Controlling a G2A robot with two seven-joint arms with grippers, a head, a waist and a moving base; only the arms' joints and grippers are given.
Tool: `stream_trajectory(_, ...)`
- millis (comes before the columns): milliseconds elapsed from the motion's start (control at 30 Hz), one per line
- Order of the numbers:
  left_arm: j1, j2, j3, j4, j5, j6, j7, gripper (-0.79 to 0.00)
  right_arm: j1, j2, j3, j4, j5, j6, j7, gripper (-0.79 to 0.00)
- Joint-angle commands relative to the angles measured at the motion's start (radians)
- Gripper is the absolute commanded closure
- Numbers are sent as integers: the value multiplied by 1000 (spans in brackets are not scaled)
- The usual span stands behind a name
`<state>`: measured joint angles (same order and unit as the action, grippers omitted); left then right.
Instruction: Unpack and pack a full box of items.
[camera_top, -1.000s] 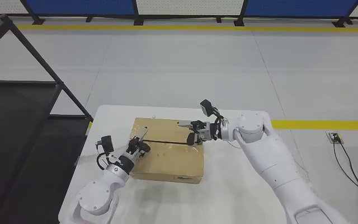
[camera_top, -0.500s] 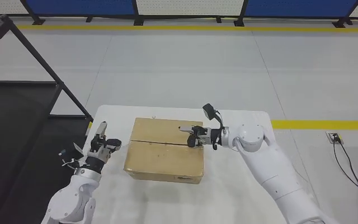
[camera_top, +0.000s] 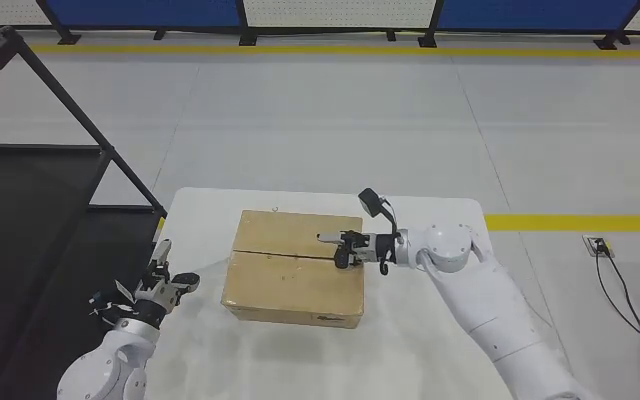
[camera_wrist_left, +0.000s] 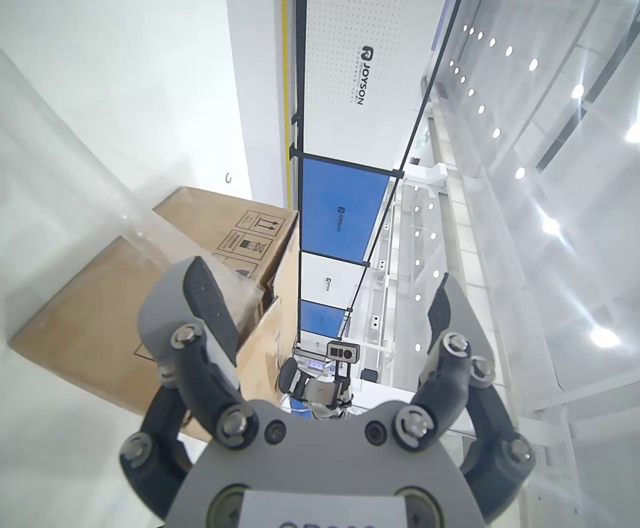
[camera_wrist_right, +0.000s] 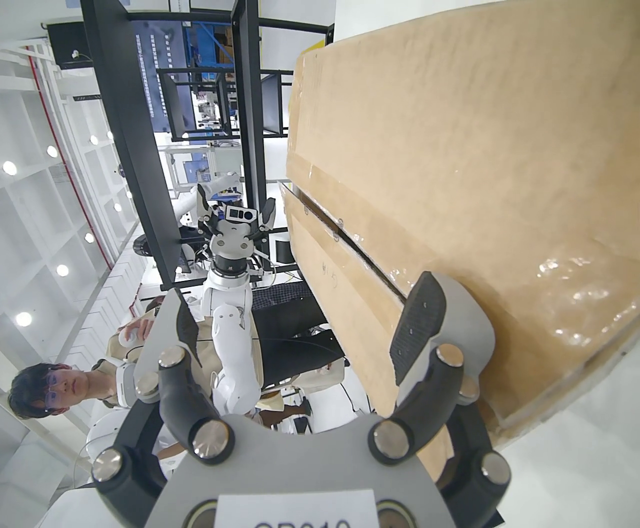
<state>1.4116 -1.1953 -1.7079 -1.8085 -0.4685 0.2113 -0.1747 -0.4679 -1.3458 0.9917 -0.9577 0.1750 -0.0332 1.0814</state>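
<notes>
- White table (camera_top: 430, 335) on a pale workshop floor; the cardboard box (camera_top: 290, 275) sits mid-table with its flaps down.
- I judge this the very start: nothing is out, so all the unpacking and repacking remains.
- My right gripper (camera_top: 335, 248) hangs over the box top at the seam's end, jaws apart, empty.
- My left gripper (camera_top: 172, 268) is beside the box near the table edge, spread wide, holding nothing.
- The right wrist view shows the seam (camera_wrist_right: 345, 240) as a dark slit under glossy tape; from above it is a thin line.
</notes>
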Motion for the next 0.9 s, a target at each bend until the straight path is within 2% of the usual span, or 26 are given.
stream_trajectory(0, 1, 0, 1, 2, 0, 0, 0, -785, 3, -1, -3, 8, 2, -2, 3, -785)
stream_trajectory(133, 0, -2, 26, 47, -2, 15, -1, -785, 9, -3, -7, 20, 6, -9, 5, -785)
stream_trajectory(367, -18, -11, 69, 134, -6, 18, 58, -785, 17, -5, -15, 35, 6, -6, 8, -785)
stream_trajectory(600, -91, -21, 90, 262, -33, 39, 147, -785, 32, -10, -25, 52, 9, -11, 15, -785)
stream_trajectory(867, -148, -27, 74, 363, -104, 49, 177, -785, 39, -12, -30, 63, 12, -21, 17, -785)
